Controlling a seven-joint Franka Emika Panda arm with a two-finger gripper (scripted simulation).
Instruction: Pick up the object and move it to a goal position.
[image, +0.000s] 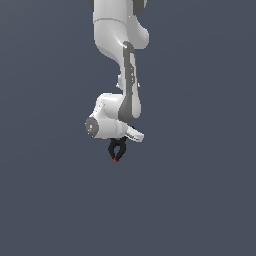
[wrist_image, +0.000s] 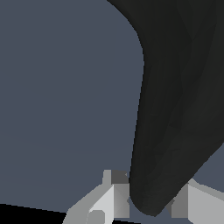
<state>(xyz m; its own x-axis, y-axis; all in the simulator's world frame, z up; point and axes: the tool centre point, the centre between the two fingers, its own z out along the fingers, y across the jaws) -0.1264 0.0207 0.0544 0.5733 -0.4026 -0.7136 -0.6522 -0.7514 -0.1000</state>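
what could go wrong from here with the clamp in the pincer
1. The spring clamp hangs below the pincer, apparently gripped only at its upper end, so it could slip or swing during the move.
2. In the wrist view the clamp fills much of the picture, hiding what lies ahead.

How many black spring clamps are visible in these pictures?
1. The clamp hangs under the white arm, gripped by the tool; the wrist view shows it close up. None other is visible.
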